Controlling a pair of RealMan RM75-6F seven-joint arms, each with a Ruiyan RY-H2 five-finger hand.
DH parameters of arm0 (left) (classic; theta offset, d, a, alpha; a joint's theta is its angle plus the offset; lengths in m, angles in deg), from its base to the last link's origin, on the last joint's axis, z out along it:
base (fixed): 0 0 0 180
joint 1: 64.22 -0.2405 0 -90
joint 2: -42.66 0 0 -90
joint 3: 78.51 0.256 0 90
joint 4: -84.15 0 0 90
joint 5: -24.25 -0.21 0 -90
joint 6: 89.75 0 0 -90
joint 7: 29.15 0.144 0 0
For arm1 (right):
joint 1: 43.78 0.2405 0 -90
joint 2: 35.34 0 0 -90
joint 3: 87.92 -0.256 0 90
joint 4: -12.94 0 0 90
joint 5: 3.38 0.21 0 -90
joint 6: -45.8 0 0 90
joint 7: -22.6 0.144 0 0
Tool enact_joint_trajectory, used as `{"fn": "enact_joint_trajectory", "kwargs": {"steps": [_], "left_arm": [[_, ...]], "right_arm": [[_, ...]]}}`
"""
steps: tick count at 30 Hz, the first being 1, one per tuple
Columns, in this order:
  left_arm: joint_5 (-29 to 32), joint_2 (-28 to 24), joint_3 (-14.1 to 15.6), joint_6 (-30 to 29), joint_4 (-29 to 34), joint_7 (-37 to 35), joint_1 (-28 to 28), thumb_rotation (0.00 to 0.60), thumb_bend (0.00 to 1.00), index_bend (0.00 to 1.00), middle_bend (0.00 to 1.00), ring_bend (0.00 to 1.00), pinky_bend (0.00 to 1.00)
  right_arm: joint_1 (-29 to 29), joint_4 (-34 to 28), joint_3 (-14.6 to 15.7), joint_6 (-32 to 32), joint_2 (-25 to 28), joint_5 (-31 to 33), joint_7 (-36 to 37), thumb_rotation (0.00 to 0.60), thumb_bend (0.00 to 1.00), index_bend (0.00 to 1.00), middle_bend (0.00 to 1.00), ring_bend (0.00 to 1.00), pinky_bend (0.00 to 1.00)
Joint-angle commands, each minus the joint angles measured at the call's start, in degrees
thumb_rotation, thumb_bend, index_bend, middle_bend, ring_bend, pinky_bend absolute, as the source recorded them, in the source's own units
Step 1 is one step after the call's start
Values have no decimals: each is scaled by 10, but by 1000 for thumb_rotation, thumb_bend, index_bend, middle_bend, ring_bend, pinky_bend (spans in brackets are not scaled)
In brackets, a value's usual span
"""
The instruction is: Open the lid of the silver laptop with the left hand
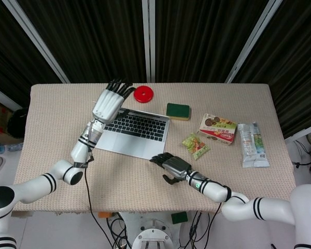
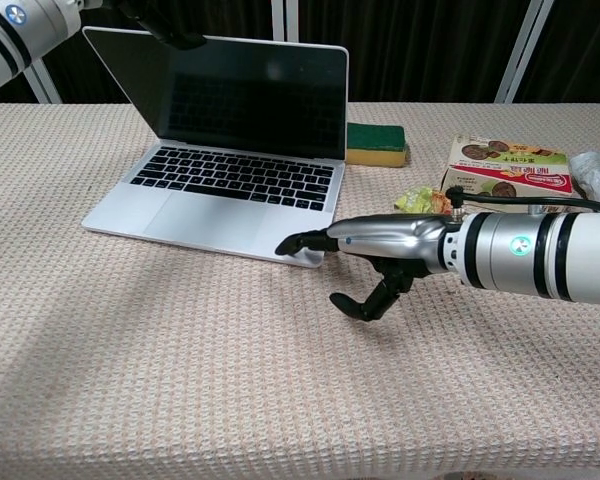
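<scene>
Left hand (image 1: 108, 101) tops the silver laptop (image 2: 225, 175) lid — fingers spread, grip unclear, cropped in chest view; right hand (image 2: 380, 250) presses its corner, fingers apart.

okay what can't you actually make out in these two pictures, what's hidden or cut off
- Left hand: chest view shows only dark fingertips at the top edge, so its grip on the open silver laptop lid is unclear.
- Round red disc: hidden behind the raised lid in the chest view.
- Silver-white snack packet: cut off by the chest view's right edge.
- Red biscuit box: print too small to read.
</scene>
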Motion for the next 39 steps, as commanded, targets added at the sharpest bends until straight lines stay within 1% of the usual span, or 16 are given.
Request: {"fn": "enact_joint_trajectory", "kwargs": {"steps": [1,11,23,32,36,39], "left_arm": [[18,-4,-10,23,-10,15,19,600,749,237,210,82,105],[77,6,-32,83,-58,41,69,600,741,233,210,82,104],[169,37,-55,160,-156,62,120,600,730,227,210,82,103],[229,58,-69,201,-226,90,154,600,716,216,209,82,103],[255,59,-75,205,-234,97,153,600,706,207,199,82,103],[250,46,-67,191,-211,81,136,600,706,207,197,82,103]], "right_arm": [[1,0,-1,-1,0,3,-1,600,609,0,37,0,0],[8,7,-4,-6,-2,14,-3,600,608,0,36,0,0],[14,13,-6,-11,-2,18,2,600,609,0,36,0,0],[15,16,-7,-12,1,19,7,600,609,0,36,0,0],[14,18,-6,-12,2,16,13,600,609,0,37,0,0],[9,14,-5,-4,5,6,23,600,609,0,36,0,0]]}}
